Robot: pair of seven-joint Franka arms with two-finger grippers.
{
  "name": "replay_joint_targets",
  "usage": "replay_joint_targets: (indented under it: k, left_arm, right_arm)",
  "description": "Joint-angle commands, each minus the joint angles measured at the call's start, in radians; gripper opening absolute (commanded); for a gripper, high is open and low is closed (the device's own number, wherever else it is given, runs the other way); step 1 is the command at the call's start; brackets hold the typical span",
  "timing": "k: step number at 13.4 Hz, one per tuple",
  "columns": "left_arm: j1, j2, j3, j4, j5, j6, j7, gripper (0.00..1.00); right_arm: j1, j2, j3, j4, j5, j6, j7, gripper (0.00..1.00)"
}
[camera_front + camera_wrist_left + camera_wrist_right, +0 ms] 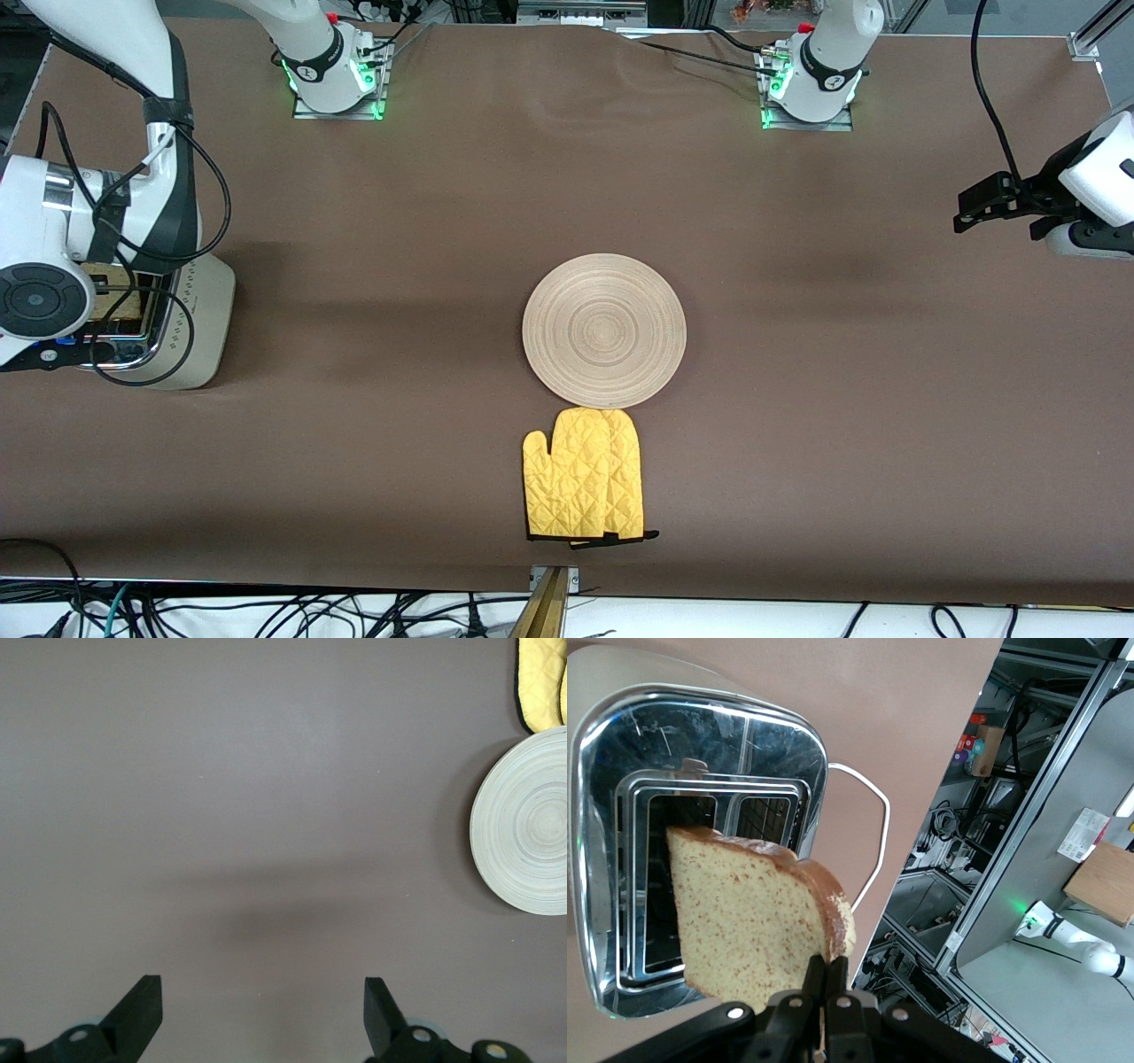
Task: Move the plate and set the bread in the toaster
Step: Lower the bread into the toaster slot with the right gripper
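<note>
The round wooden plate [604, 330] [527, 828] lies flat at the middle of the table with nothing on it. The cream toaster [199, 310] [726, 735] stands at the right arm's end of the table. Over its chrome top my right gripper [827, 964] is shut on a corner of the bread [749, 921] [120, 304]. The slice hangs tilted just above a slot. In the front view the right wrist hides the gripper's fingers. My left gripper [970, 208] [263, 988] waits open and empty in the air over bare cloth at the left arm's end.
A yellow oven mitt [585, 474] [542, 678] lies against the plate's rim, nearer to the front camera. The toaster's white cord [873, 806] loops across the brown cloth beside it. Cables run along the table's front edge.
</note>
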Motion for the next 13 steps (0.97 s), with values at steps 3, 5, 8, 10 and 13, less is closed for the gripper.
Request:
replay_joint_targets:
  k: [3, 5, 8, 10, 13]
  left_arm:
    - [-0.002, 0.005, 0.000, 0.027, -0.011, -0.023, -0.008, 1.00]
    - [-0.002, 0.005, 0.000, 0.027, -0.011, -0.023, -0.008, 1.00]
    - [-0.002, 0.005, 0.000, 0.027, -0.011, -0.023, -0.008, 1.00]
    - [-0.002, 0.005, 0.000, 0.027, -0.011, -0.023, -0.008, 1.00]
    - [-0.002, 0.005, 0.000, 0.027, -0.011, -0.023, -0.008, 1.00]
  right_arm:
    - [-0.010, 0.003, 0.012, -0.010, -0.009, 0.025, 0.058, 0.00]
    - [-0.009, 0.019, 0.018, -0.003, -0.005, 0.025, 0.079, 0.00]
    - [-0.009, 0.029, 0.023, 0.002, -0.003, 0.027, 0.092, 0.00]
    - [-0.007, 0.039, 0.024, 0.003, 0.017, 0.025, 0.110, 0.25]
    - [-0.001, 0.039, 0.033, 0.023, 0.027, 0.024, 0.102, 1.00]
